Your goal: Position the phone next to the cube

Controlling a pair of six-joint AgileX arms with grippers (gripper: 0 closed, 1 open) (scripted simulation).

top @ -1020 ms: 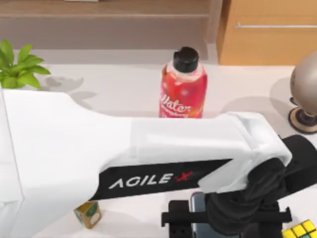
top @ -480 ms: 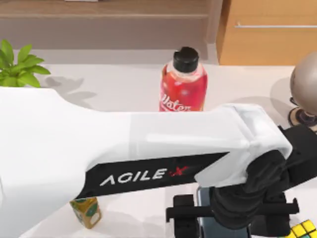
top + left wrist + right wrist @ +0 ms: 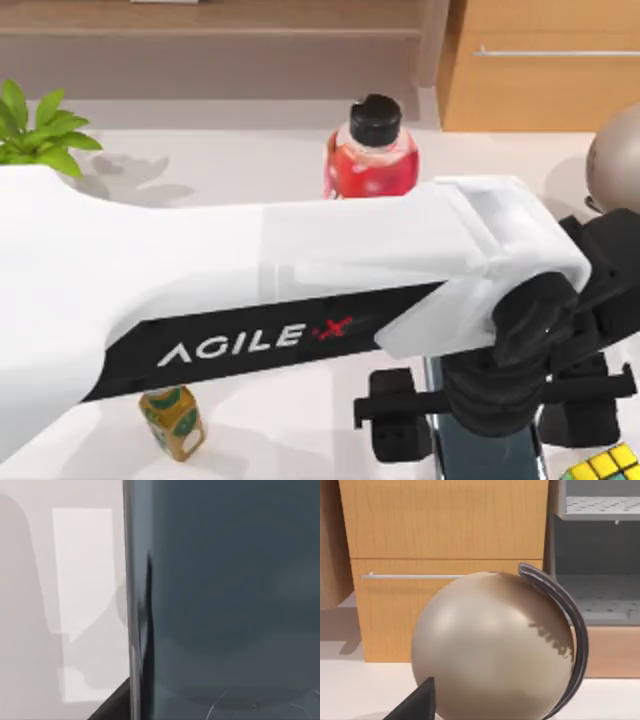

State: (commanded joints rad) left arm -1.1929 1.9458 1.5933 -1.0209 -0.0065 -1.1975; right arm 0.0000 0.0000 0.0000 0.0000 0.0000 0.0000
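The phone (image 3: 485, 462), a dark blue-grey slab, sits between the two black fingers of my left gripper (image 3: 487, 436) near the table's front right. The gripper is shut on the phone's long edges, and the white left arm reaches across the whole top view. The phone's glassy face (image 3: 225, 595) fills much of the left wrist view, with pale table (image 3: 60, 580) beside it. The cube (image 3: 606, 467), yellow and green in a black grid, peeks in at the front right corner, just right of the gripper. A dark fingertip (image 3: 417, 702) of my right gripper points at a globe.
A red water bottle (image 3: 372, 158) stands at mid back, partly hidden by the arm. A green plant (image 3: 35, 130) is at back left and a small yellow-green carton (image 3: 173, 422) at front left. A beige globe (image 3: 622, 160) (image 3: 490, 645) stands at the right, before a wooden cabinet (image 3: 540, 60).
My left gripper has carried the phone to the right, closer to the cube. The arm now looms larger and covers more of the bottle.
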